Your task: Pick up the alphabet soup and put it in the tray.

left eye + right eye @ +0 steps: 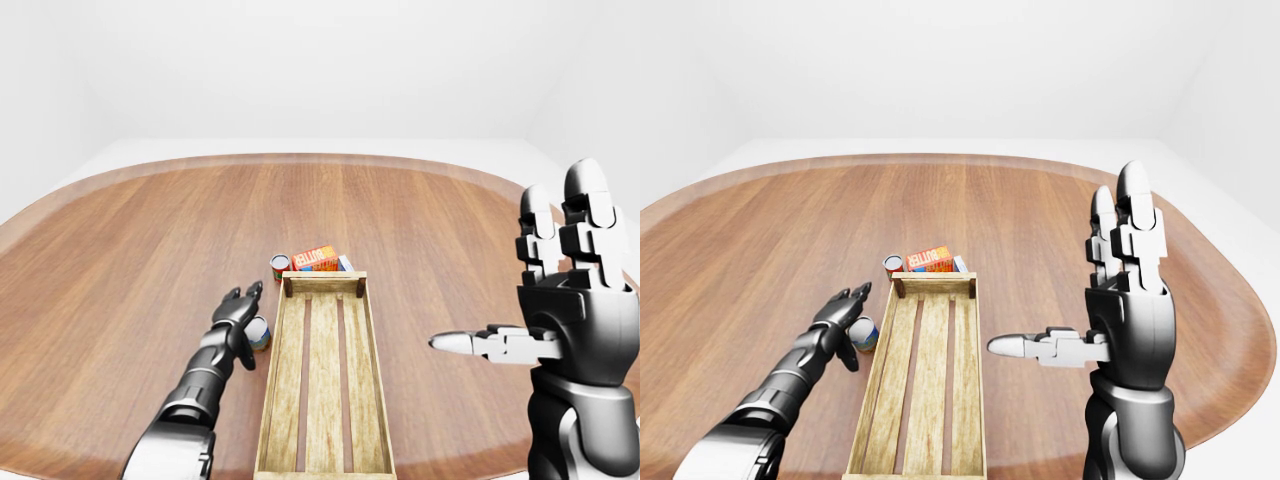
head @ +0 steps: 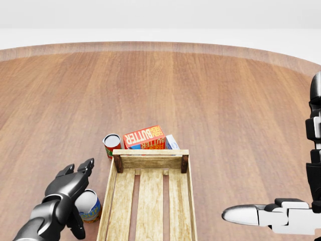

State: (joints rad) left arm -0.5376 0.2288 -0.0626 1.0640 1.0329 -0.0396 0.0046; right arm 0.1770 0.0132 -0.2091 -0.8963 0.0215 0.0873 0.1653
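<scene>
Wooden tabletop (image 2: pixel 200 90), white room beyond; nearest, left hand (image 2: pixel 67 188), fingers spread over alphabet soup (image 2: pixel 89 206), not closed round it; can upright, just left of tray (image 2: pixel 150 152), outside it; probably rigid, fairly heavy, smooth-walled, best gripped round mid-wall; right hand (image 1: pixel 560 300) splayed, empty, whole only in eye views, mostly thumb in head view; farther, second can (image 2: pixel 111 144), butter box (image 2: pixel 144 136).

Bright, even, diffuse light, no visible source. Renders sharp edge to edge, no blur or noise. Only faint soft shadows under the tray (image 2: pixel 150 153). Mild sheen on the table (image 1: pixel 420 210); white walls near blown-out.
</scene>
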